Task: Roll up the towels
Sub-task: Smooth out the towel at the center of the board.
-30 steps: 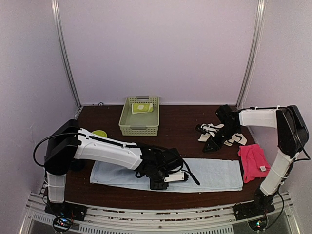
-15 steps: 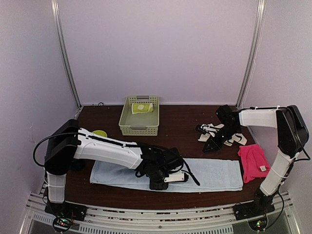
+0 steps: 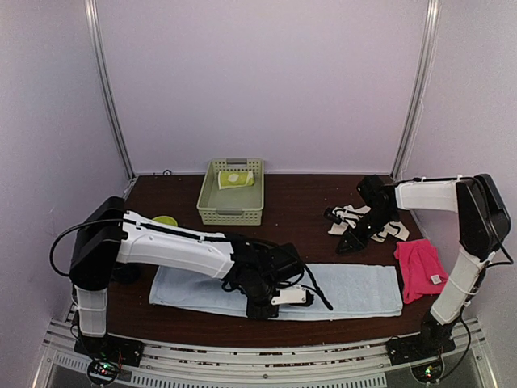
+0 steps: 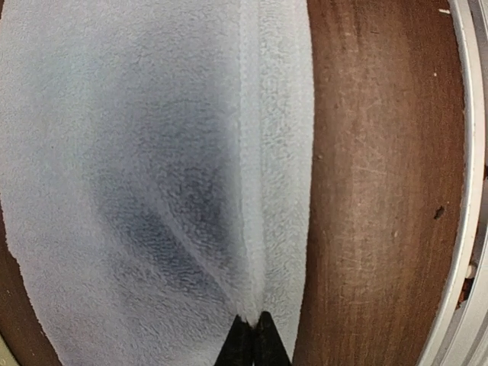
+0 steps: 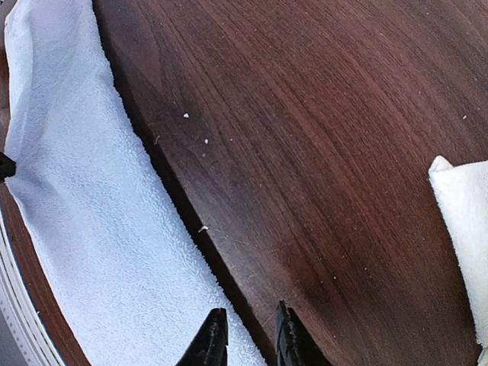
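We are pinching the sideways-lying blue towel at its front hem, left gripper clamped; right gripper hovering narrow, empty.

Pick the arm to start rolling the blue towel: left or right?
Left. The left gripper is shut on a pinched ridge of the light blue towel, near its front edge. The right gripper is open and holds nothing, up by the cream-white towel.

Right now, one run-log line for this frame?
left gripper: shut on light blue towel | right gripper: open, empty, over table
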Robot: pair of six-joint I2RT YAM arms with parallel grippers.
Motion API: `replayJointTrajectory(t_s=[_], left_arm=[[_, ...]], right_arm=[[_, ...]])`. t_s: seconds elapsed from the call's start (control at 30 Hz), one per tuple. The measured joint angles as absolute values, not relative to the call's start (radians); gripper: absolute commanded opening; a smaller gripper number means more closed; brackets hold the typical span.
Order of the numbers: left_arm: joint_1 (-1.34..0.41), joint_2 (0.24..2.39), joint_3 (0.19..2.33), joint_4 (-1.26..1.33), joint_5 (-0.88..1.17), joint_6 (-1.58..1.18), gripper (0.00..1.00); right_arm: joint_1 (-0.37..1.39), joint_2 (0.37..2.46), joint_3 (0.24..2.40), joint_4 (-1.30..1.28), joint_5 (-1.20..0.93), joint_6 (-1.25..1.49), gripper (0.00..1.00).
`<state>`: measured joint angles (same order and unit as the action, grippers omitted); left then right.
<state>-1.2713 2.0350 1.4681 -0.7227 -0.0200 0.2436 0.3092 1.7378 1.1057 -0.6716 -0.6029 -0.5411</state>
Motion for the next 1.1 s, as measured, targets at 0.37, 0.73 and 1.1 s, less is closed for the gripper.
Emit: replayJointTrajectory(t_s=[0.37, 0.73, 1.1], left_arm=[[-1.288, 2.007, 1.427, -0.717, -0.03, 0.175, 0.4], [-1.04, 1.632, 1.092, -0.554, -0.058, -0.071, 0.43], [-0.971, 1.762, 1.019, -0.477, -0.075, -0.251, 0.44]], right_arm=[[0.309, 1.736, 1.106, -0.699, -0.601, -0.549, 0.24], [0.314, 1.528, 1.014, -0.79, -0.479, -0.639, 0.27], [0.334, 1.633, 0.904, -0.809, -0.324, -0.743, 0.26]])
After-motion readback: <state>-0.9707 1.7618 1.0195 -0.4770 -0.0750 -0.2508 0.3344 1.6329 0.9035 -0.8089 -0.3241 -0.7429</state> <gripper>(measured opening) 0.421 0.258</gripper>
